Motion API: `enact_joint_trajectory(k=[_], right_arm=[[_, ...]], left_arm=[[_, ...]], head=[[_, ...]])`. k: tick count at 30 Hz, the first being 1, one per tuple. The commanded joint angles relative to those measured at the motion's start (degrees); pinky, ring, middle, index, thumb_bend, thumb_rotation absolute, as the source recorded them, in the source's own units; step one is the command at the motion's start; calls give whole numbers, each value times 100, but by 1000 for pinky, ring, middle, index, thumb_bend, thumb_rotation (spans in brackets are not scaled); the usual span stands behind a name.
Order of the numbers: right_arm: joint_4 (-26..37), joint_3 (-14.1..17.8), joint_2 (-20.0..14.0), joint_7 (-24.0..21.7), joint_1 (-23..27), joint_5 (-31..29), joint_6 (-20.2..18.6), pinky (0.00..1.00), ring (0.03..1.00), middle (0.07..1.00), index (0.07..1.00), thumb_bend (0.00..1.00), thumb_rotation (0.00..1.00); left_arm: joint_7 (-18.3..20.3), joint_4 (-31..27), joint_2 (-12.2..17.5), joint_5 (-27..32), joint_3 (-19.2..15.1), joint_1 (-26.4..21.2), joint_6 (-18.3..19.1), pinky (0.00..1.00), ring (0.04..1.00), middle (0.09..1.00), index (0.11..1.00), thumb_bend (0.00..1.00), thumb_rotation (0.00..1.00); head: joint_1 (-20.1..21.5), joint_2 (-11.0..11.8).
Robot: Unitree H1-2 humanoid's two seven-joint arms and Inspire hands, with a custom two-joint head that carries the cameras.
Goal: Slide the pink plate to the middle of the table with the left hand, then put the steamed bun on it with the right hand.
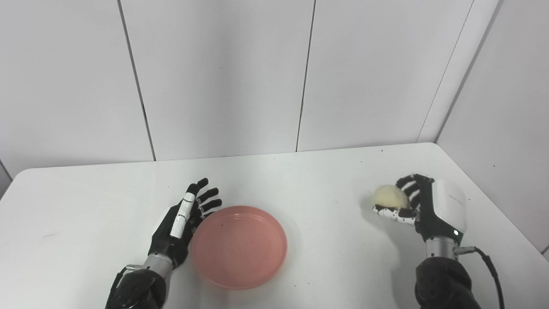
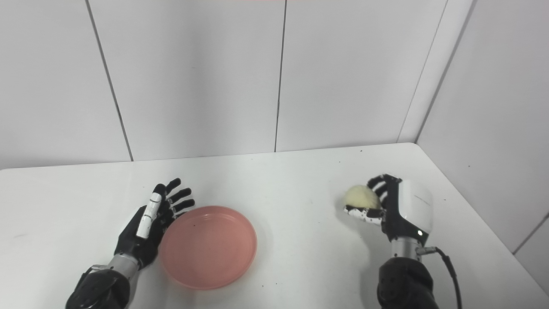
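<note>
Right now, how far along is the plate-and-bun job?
Done, apparently: pink plate sits near mid-table, empty, with the open left hand against its left rim. In hand: right hand is closed around the steamed bun at the table's right side. Left: carry the bun over and set it on the plate.

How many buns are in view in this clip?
1. The bun is on the right side of the table, gripped in the right hand. The plate by the left hand holds none. Nothing in view could hide another.
</note>
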State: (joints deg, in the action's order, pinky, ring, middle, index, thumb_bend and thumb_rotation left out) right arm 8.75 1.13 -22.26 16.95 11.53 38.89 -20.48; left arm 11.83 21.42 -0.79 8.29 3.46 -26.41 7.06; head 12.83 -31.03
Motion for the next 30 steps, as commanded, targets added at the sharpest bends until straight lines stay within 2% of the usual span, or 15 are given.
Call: enact_joint_trajectory(k=[1, 11, 16, 22, 25, 30], right_arm=[[362, 0, -46, -25, 124, 62, 302, 276, 333, 429, 489, 519, 161], [551, -117, 87, -208, 177, -181, 876, 284, 336, 430, 489, 520, 160], [763, -411, 185, -699, 455, -280, 917, 243, 300, 409, 487, 518, 158], [834, -799, 398, -1116, 784, -53, 811, 216, 273, 374, 488, 515, 152], [773, -933, 521, -1296, 887, -155, 876, 217, 278, 383, 488, 515, 150], [442, -1326, 713, -1420, 1014, 38, 1111, 218, 281, 387, 488, 518, 149]], left_arm=[[-8, 155, -31, -73, 46, -22, 132, 745, 814, 863, 907, 708, 901], [-92, 396, -145, -194, 134, -82, 33, 749, 816, 869, 909, 690, 917], [-127, 560, -259, -218, 157, -134, -88, 744, 812, 864, 909, 691, 908], [-187, 735, -379, -266, 207, -187, -224, 748, 809, 857, 903, 707, 888], [-227, 781, -435, -317, 214, -211, -242, 744, 801, 850, 899, 717, 883], [-251, 818, -504, -394, 235, -221, -271, 748, 787, 837, 896, 719, 882]], head=[[-36, 15], [-214, 81], [-459, 107], [-709, 98], [-835, 77], [-976, 54]])
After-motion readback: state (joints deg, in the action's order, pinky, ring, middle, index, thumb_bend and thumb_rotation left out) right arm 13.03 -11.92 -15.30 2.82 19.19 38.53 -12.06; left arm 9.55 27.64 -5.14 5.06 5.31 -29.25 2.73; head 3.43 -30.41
